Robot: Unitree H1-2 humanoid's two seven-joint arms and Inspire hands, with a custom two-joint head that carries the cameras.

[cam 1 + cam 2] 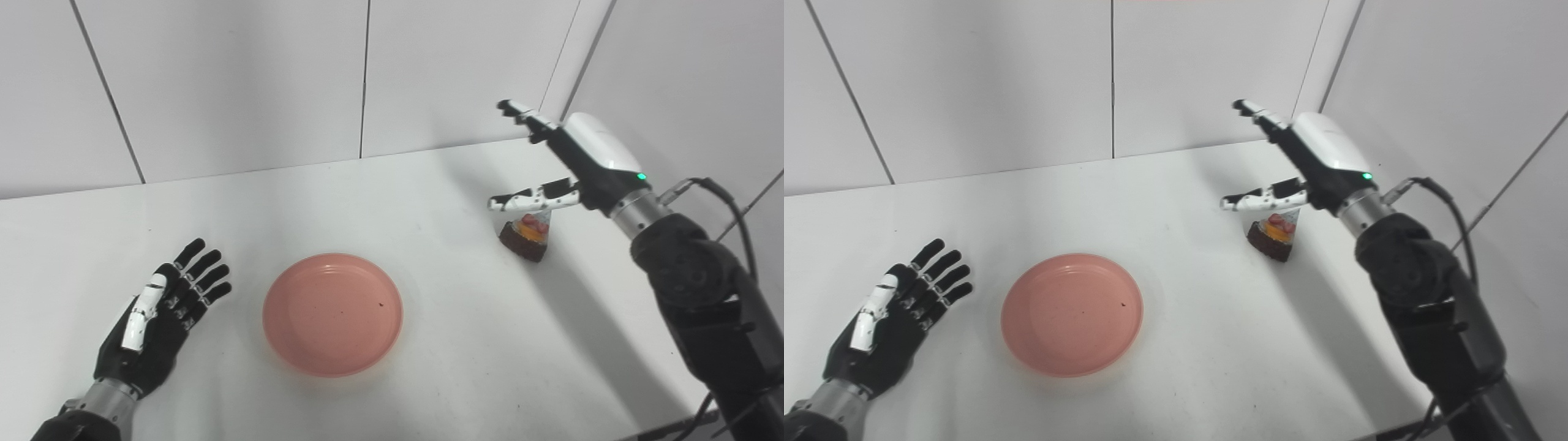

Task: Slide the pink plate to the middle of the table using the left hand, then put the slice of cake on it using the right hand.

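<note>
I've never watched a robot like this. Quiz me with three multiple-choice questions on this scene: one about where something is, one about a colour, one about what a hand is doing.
1. Where is the slice of cake?
A. On the plate
B. On the table, right of the plate
C. In the left hand

2. What colour is the plate?
A. Blue
B. Green
C. Pink

3. What is the right hand doing?
A. Open, poised just over the cake
B. Pressed flat on the plate
C. Lying on the table far from everything

Answers:
1. B: the cake stands on the bare white tabletop, apart from the plate.
2. C: the round plate is plainly pink, and nothing lies on it.
3. A: its fingers are spread, with the cake right beneath them, not yet gripped. The left hand lies open beside the plate.
</note>
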